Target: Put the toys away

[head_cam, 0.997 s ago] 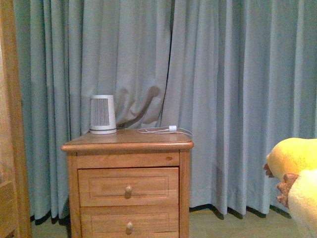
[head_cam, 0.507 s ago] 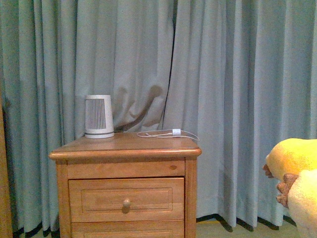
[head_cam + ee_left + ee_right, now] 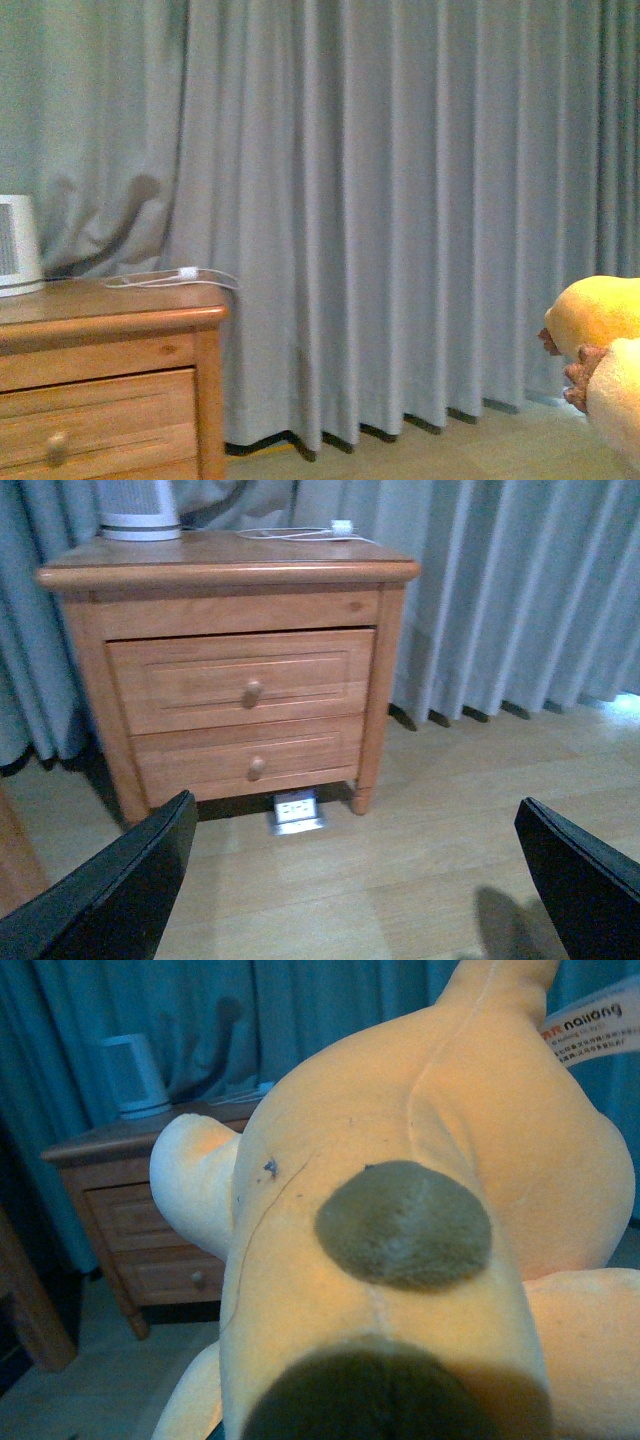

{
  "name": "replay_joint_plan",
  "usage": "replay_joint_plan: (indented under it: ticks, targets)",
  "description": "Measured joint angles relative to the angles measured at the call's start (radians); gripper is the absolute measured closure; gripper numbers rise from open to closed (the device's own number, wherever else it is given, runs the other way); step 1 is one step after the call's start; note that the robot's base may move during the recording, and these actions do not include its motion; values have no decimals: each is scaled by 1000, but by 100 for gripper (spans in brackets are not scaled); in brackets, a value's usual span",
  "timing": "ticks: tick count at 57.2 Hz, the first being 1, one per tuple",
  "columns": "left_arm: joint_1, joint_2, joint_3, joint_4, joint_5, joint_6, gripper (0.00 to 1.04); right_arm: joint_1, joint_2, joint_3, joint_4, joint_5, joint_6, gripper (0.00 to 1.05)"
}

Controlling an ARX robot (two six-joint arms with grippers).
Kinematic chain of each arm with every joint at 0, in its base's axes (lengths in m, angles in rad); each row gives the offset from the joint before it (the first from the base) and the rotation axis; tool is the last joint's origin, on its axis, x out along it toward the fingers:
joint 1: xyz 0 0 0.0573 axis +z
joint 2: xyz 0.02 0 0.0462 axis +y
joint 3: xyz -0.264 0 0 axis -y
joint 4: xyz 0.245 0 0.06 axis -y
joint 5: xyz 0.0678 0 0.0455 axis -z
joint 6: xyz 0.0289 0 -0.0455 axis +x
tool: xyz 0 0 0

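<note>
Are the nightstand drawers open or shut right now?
Both shut. In the left wrist view the upper drawer and lower drawer sit closed in the nightstand frame, no gap showing.

Front view faced curtain (image 3: 400, 200), left wrist looked down on nightstand (image 3: 240, 680), right wrist sat against plush animal (image 3: 400, 1210), all shared nightstand.

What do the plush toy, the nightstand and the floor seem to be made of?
Plush toy: soft matte fabric with short fuzzy pile; stitched seams and a sewn-in tag show. Nightstand: wood, probably varnished, given visible grain and slight sheen. Floor: smooth pale planks, wood or laminate.
</note>
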Motion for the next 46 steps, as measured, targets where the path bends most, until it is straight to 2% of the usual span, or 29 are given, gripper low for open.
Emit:
replay_joint_plan:
  ticks: [46]
  targets:
    - [0,0,0,0,0,0,6,0,0,-2,0,0,0,87]
